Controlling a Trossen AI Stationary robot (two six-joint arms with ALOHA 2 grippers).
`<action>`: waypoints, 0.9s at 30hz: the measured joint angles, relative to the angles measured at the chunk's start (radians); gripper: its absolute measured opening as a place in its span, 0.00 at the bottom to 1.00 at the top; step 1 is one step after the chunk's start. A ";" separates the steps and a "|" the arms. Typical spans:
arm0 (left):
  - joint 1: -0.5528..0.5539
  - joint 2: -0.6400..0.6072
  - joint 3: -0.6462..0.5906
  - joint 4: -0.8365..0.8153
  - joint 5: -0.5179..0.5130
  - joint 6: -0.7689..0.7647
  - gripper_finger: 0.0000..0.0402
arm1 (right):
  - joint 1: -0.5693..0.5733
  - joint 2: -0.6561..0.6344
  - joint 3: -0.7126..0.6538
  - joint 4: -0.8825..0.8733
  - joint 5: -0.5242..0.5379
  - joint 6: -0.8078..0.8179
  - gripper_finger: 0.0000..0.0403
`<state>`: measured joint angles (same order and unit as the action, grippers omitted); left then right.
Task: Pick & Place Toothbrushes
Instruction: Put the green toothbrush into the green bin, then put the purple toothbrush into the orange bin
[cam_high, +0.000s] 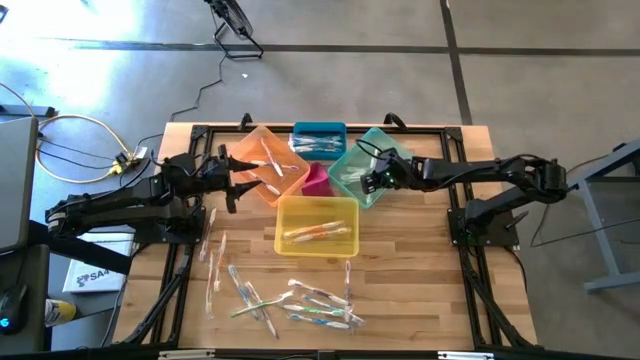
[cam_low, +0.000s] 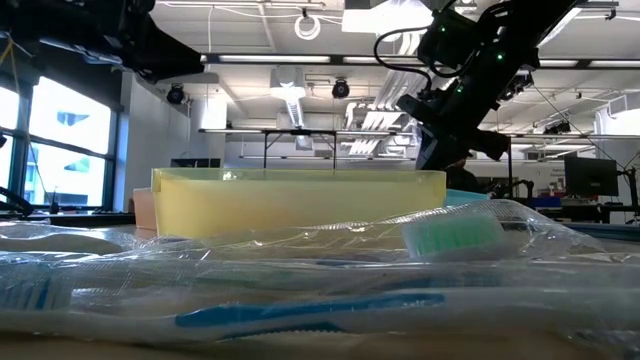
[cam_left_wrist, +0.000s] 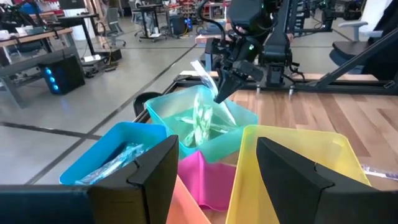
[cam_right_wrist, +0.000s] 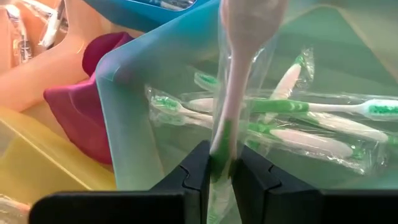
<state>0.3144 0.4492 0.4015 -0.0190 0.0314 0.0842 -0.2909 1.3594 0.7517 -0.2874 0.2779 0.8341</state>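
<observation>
A: Which step is in hand?

B: The placing step, I judge. The right end effector (cam_right_wrist: 224, 171) is clamped on a thin white-and-green toothbrush in a clear wrapper (cam_right_wrist: 239, 74), its two dark fingers pinching the lower handle while the rest stands up ahead of them. It hangs over the teal translucent plastic bin (cam_high: 372, 165), whose wall is just in front of the fingers.

A: What lies under it?

B: Several wrapped green-accented toothbrushes (cam_right_wrist: 298, 121) already rest inside that bin, just beyond the fingers. So the colour matches.

A: And the other arm?

B: The left end effector (cam_left_wrist: 214, 165) waits with its fingers well apart and nothing between them, above the orange translucent bin (cam_high: 262, 160), with the yellow bin (cam_left_wrist: 292, 155) and the blue bin (cam_left_wrist: 112, 155) just ahead of it.

A: Next move?

B: Probably parting the right fingers so the brush falls in, keeping it clear of the teal rim. Then comes reaching for the loose wrapped toothbrushes (cam_high: 290, 300) on the wooden table (cam_high: 420, 290), well apart from both end effectors.
</observation>
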 joint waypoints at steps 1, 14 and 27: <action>0.000 0.000 0.000 -0.003 -0.001 0.002 0.53 | 0.000 0.000 0.000 0.000 -0.006 -0.002 0.14; 0.000 0.000 0.000 -0.019 0.000 0.020 0.53 | -0.003 0.000 0.000 0.012 -0.017 -0.041 0.30; 0.000 0.000 0.000 -0.037 0.002 0.024 0.53 | -0.009 -0.082 0.001 0.201 -0.046 -0.141 0.23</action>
<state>0.3142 0.4496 0.4015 -0.0555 0.0338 0.1078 -0.3001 1.2769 0.7525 -0.0863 0.2324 0.6933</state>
